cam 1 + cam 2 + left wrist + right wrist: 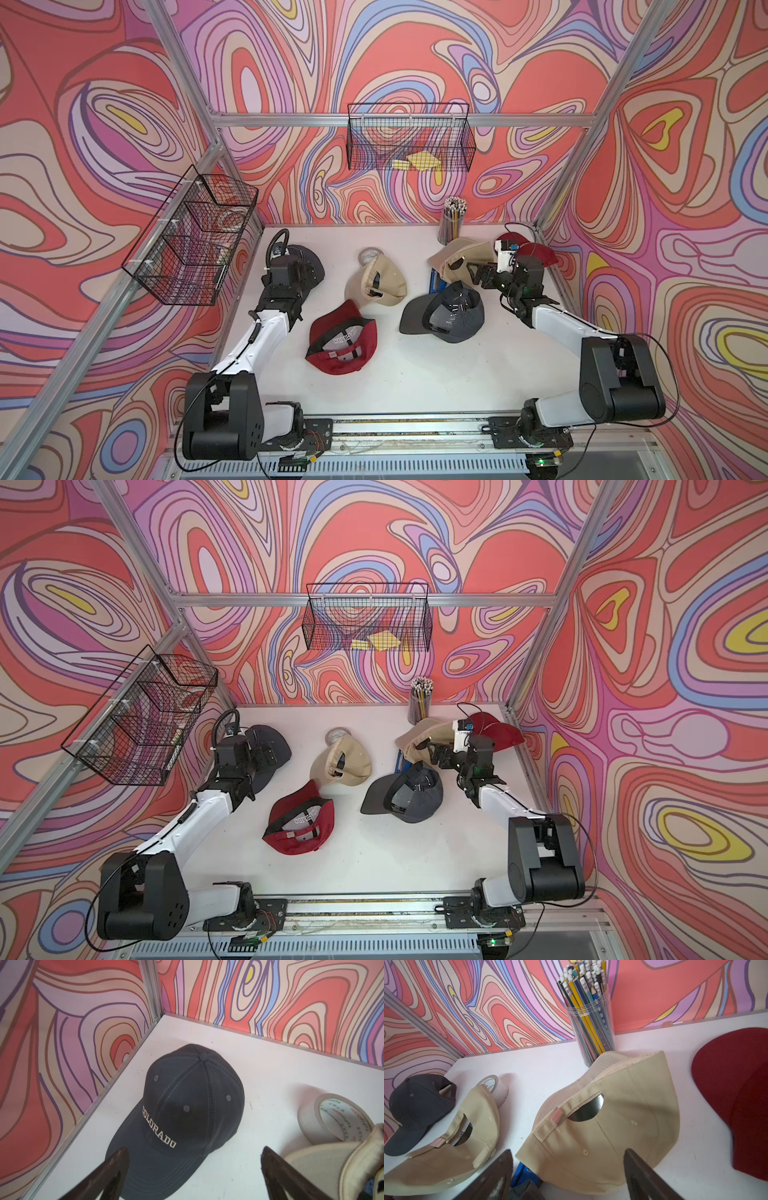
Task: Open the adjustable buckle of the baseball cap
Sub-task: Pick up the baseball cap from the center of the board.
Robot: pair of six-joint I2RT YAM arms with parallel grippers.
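A beige baseball cap [602, 1126] lies at the back right of the table, its strap and small metal buckle [557, 1118] turned toward my right wrist camera. My right gripper [568, 1152] hovers open just over this cap's crown [453, 253], with nothing between its fingers. A second beige cap [378, 278] with its own buckle [438, 1142] lies mid-table. My left gripper [194, 1153] stands open above the brim of a dark grey "COLORADO" cap [187, 1095] in the back left corner and holds nothing.
A red cap [340, 345] and a grey cap [449, 311] lie upturned in front. Another red cap [536, 251] sits behind the right arm. A pencil cup [453, 220], a tape roll [324, 1120] and a blue object [525, 1174] are close by. Wire baskets [195, 237] hang on the walls.
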